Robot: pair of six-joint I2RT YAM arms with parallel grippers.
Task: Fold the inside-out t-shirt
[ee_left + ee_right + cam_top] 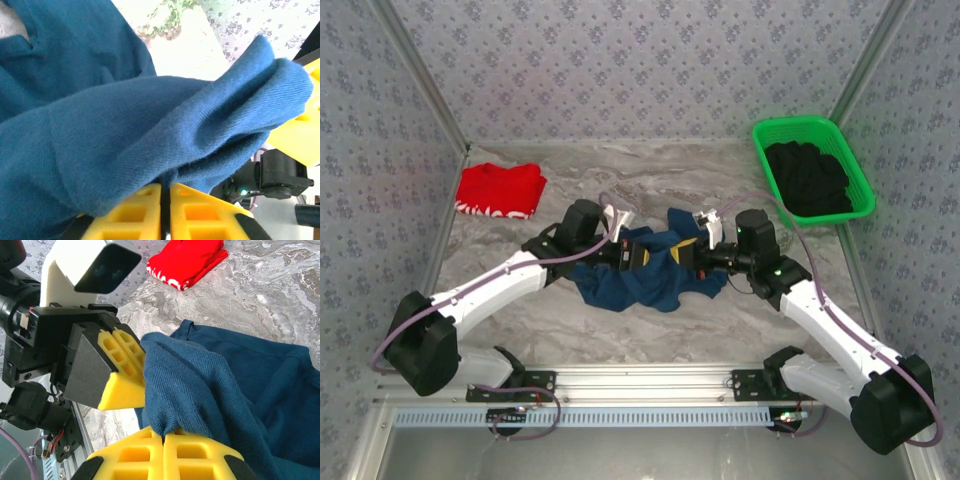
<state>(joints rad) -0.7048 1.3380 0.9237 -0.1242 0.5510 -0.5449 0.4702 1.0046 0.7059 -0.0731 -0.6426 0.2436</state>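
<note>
A: Both got hold?
B: Yes. The left end effector [165,190] and the right end effector [163,437] are pinched tight on the shirt [640,280], bunched mid-way across the counter [720,170]. Draw apart evenly and gently.

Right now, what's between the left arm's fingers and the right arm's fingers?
A bunched fold of the navy t-shirt spans that stretch, pinched at one end by the left fingers and at the other by the right fingers. The right wrist view shows it.

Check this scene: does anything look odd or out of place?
The t-shirt lies bunched, not flat, at the table centre. Left fingers and right fingers pinch it close together. Nothing spilled or damaged.
</note>
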